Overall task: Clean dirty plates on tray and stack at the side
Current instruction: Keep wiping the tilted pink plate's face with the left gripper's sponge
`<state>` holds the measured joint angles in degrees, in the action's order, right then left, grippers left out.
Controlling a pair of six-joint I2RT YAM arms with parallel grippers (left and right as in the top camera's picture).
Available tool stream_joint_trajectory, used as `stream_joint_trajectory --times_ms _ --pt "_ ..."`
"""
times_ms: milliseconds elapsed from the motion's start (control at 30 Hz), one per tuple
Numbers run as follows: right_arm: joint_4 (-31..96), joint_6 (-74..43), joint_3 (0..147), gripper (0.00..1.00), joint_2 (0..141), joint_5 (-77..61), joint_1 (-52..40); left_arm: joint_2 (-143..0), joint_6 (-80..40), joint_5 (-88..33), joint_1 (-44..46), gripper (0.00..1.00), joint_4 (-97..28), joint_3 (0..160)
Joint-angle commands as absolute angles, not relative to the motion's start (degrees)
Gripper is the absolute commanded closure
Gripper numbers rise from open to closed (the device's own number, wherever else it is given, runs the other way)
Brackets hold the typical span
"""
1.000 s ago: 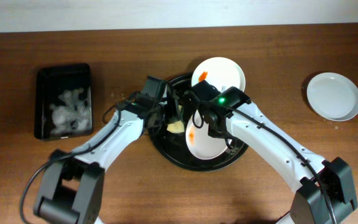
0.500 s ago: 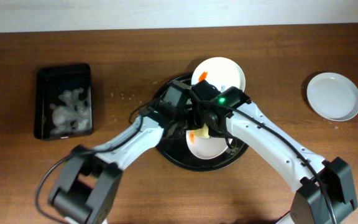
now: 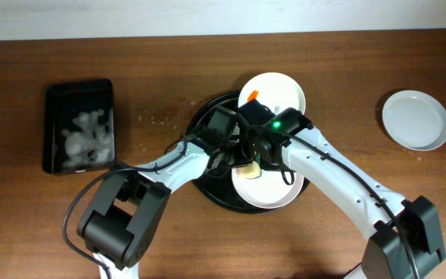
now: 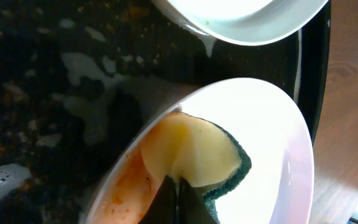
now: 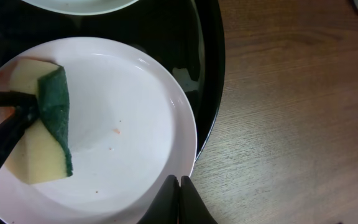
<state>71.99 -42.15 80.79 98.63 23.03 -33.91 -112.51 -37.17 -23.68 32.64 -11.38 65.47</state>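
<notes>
On the round black tray [image 3: 221, 200] are two dirty plates. My right gripper [image 5: 179, 185] is shut on nothing above the nearer plate [image 3: 273, 194], which overlaps the tray's front rim. My left gripper [image 4: 179, 186] is shut on a yellow and green sponge [image 4: 191, 152], which presses on that plate [image 4: 272, 143] beside an orange smear [image 4: 129, 186]. In the right wrist view the sponge [image 5: 42, 130] lies at the left of the plate [image 5: 129, 124]. The other plate [image 3: 277, 91] sits at the tray's far edge with an orange smear [image 3: 252, 97].
A clean white plate [image 3: 416, 120] lies on the wooden table at the right. At the left stands a small black rectangular tray [image 3: 80, 97] holding pale foamy clumps. The round tray's floor [image 4: 42, 93] is wet with foam and orange specks.
My left gripper has carried the sponge rightwards from above the tray's left side onto the nearer plate. The orange smear seen from above on that plate no longer shows. The right arm has stayed still.
</notes>
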Motion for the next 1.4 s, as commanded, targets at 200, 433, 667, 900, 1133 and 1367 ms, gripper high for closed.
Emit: stream_joint_trajectory --times_ms 200,433,667,900,1133,1367 --pt "68.3 -32.8 78.5 0.80 98.4 5.1 -21.7 -113.7 -36.4 -22.7 29.6 1.00 -14.1 65.5" --pt "61.7 -19.2 71.3 0.47 98.4 -15.6 -6.8 -113.7 -36.4 -23.2 29.6 1.00 -13.8 65.5" --pt "46.0 -15.1 56.0 0.55 98.4 -25.3 -3.4 -113.7 -36.4 -23.2 29.6 1.00 -13.8 65.5" --pt "33.8 -17.0 49.3 0.67 99.7 -27.7 -3.7 -113.7 -36.4 -23.2 29.6 1.00 -14.0 65.5" --pt "34.4 -17.0 50.2 0.96 99.3 -28.6 -3.7 -113.7 -36.4 -23.2 29.6 1.00 -14.0 65.5" --pt "45.1 -18.3 58.1 0.96 91.9 -15.0 -4.5 -113.1 -36.4 -25.8 29.6 0.98 -14.0 66.6"
